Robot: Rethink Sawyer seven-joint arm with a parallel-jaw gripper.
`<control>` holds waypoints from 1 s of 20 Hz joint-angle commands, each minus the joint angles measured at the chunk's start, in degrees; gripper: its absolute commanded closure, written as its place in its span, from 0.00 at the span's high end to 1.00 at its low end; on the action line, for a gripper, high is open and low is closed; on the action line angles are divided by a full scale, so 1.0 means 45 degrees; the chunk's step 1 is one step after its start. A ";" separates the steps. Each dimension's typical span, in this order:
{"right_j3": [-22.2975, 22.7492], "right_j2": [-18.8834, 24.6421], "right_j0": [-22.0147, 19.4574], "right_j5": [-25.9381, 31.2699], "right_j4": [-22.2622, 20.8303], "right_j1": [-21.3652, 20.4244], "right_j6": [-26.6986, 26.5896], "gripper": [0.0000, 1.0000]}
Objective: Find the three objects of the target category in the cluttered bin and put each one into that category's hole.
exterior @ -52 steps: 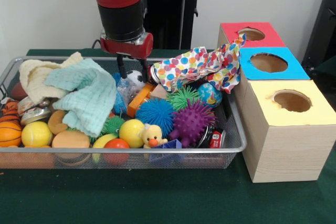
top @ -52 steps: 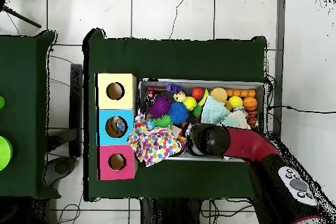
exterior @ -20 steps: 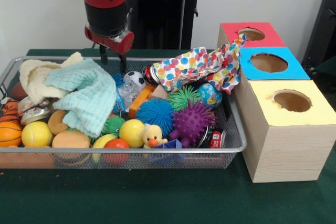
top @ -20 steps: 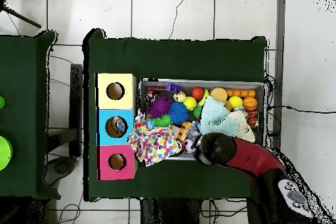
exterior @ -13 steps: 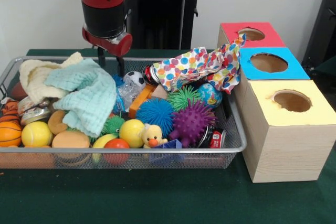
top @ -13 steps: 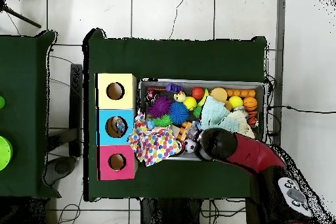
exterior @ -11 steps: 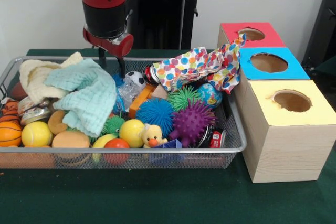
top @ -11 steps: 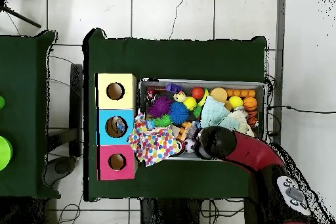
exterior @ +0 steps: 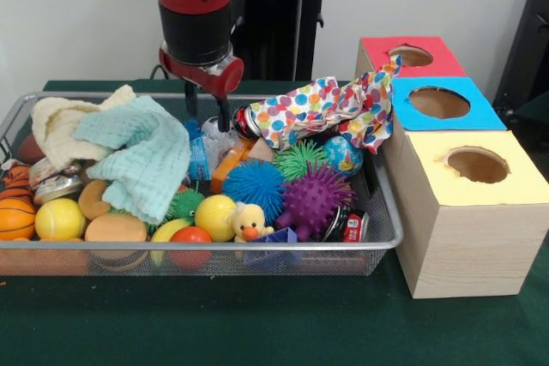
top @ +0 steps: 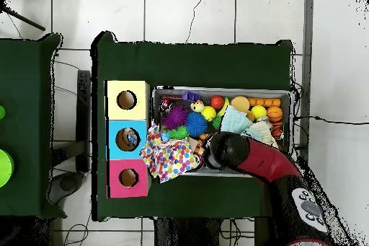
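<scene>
The silver wire-mesh bin [exterior: 388, 227] is full of toys and cloths; it also shows in the overhead view [top: 225, 89]. A crushed clear plastic bottle with a blue label [exterior: 201, 153] stands tilted in the bin's middle back, between the mint cloth [exterior: 137, 156] and an orange block. My gripper [exterior: 206, 114] hangs just above the bottle. Its two black fingers stand apart, one on each side of the bottle's top, and I see no grip on it. In the overhead view the arm's black wrist covers the bottle. No other clear bottle shows.
Three wooden boxes with holes stand right of the bin: red [exterior: 377, 47], blue [exterior: 485, 114], yellow [exterior: 446, 212]. A polka-dot cloth [exterior: 317, 109] drapes from the bin onto the boxes. Spiky balls [exterior: 313, 199], a duck, fruit and a can [exterior: 350, 227] fill the front.
My gripper has moved only a little and is about as high as before. The bottle now stands more upright, and the small soccer ball behind it is hidden.
</scene>
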 commanded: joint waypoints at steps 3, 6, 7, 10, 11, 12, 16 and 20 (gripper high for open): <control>-0.0904 -0.0469 0.0627 0.3003 0.1034 -0.0488 0.2493 1.00; -0.1016 -0.0185 0.0342 0.2424 0.1193 -0.0006 0.2089 1.00; -0.1025 -0.0100 0.0254 0.2209 0.1232 0.0144 0.1992 1.00; -0.1069 0.0055 0.0043 0.1723 0.1286 0.0468 0.1770 1.00; -0.1018 0.0110 -0.0028 0.1543 0.1315 0.0554 0.1713 1.00; -0.0968 0.0166 -0.0099 0.1362 0.1344 0.0639 0.1657 1.00; -0.0693 0.0328 -0.0286 0.0551 0.1376 0.0938 0.1562 1.00; -0.0597 0.0451 -0.0438 -0.0080 0.1359 0.1248 0.1549 1.00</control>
